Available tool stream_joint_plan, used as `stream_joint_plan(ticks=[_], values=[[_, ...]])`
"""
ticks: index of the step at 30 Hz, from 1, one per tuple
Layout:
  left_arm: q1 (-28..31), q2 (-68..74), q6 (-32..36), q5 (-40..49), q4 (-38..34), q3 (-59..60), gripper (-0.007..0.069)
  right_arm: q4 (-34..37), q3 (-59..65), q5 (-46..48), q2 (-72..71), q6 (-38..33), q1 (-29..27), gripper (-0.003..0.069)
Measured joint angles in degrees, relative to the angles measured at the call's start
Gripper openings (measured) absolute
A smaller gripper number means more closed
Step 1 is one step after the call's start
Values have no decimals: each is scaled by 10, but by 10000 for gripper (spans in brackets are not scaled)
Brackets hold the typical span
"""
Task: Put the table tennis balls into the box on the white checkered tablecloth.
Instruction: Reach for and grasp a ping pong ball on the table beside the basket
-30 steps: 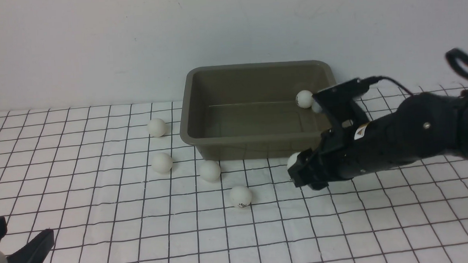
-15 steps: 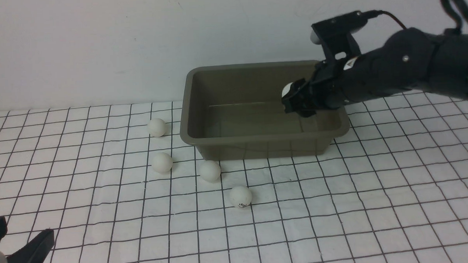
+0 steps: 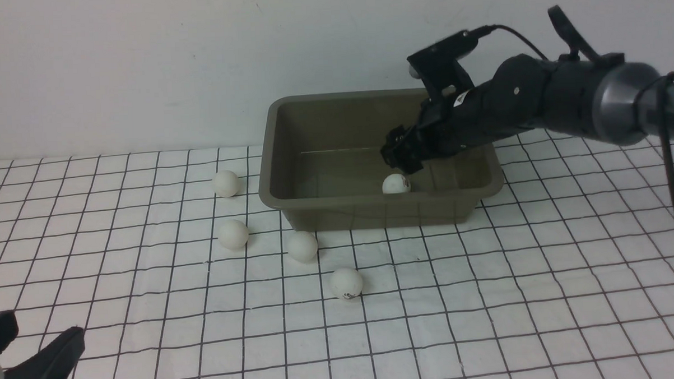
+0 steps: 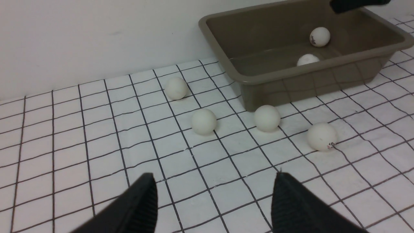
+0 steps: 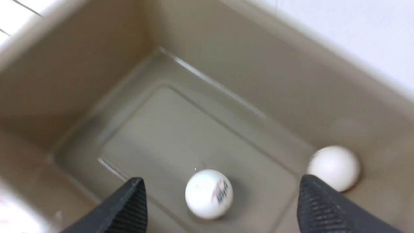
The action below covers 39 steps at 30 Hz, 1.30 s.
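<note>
Right gripper point(image 3: 400, 153), jaws spread and empty, hangs over the box point(image 3: 269, 178) so a released ball lands inside. Two balls point(image 5: 208, 194) lie there, one blurred, perhaps rolling. Four others point(image 3: 303, 246) wait on the tablecloth point(image 3: 543, 317) before the left gripper point(image 4: 215, 176), likewise spread.

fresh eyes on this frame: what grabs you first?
The right gripper hangs open over the box, with a logo ball loose just below it and a second ball also in the box. Four balls lie on the cloth left of and in front of the box. The left gripper sits open and empty at the near left.
</note>
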Motion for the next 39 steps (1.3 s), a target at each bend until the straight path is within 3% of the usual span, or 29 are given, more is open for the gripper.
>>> stream_joint_plan(ticks=[6,10,15,21,30,39], values=[[0,4,62,37,-105,-1,429,-90,-3,94,-141,43,0,549],[0,42,159,105,-226,-14,429,-97,-3,125,-212,52,-1,547],[0,108,217,156,-292,-46,429,-92,-4,148,-254,54,-1,547],[0,222,258,208,-277,-111,429,-82,-4,175,-268,61,-1,547],[0,388,287,213,-216,-176,461,-63,-3,201,-267,63,-1,547],[0,547,350,164,-267,-226,542,-53,-3,200,-267,63,-1,547]])
